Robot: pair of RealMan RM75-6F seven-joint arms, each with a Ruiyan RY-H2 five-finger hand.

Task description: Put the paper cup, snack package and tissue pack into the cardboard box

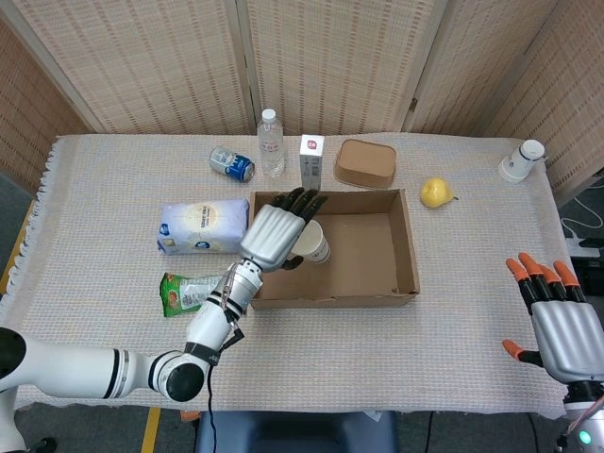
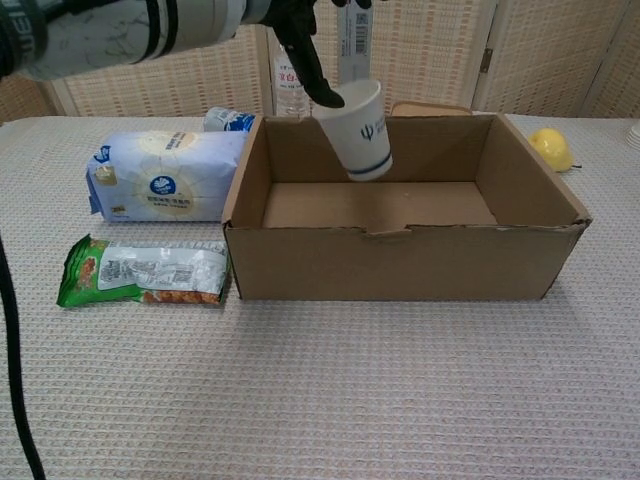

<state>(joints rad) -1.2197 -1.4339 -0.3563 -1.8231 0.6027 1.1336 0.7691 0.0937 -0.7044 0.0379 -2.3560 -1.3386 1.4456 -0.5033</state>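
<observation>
**Robot hand releases the cup over the box; two soft packs wait**

Left robot hand [image 1: 276, 233] releases the white paper cup with a blue band [image 2: 358, 128], fingers open, above the left half of the open brown cardboard box [image 1: 408, 247]. The cup falls tilted, base toward the box floor, and is not yet set down. Right robot hand [image 1: 559, 321] hovers with fingers spread and nothing in it, at the near right corner of the worktop [image 1: 453, 359], well apart from everything.

Handling, as I judge it: the cup is very light and thin-walled, so a hard squeeze would crush it; a gentle hold around the rim, where the rolled edge stiffens it, looks safest, and it may tip over once released.

Just left of the box's near corner lies the green and silver snack package [image 2: 145, 271], flat on the worktop. It is likely light, crinkly and slippery, with brittle contents; pinching across its narrow middle or a sealed end seems best.

Farther back, beside the box's left wall, lies the pale blue tissue pack [image 2: 165, 176]. It is probably soft, bulky and light, yielding under pressure, so a wide grasp across its width from above should suit, with no risk of damage.
</observation>
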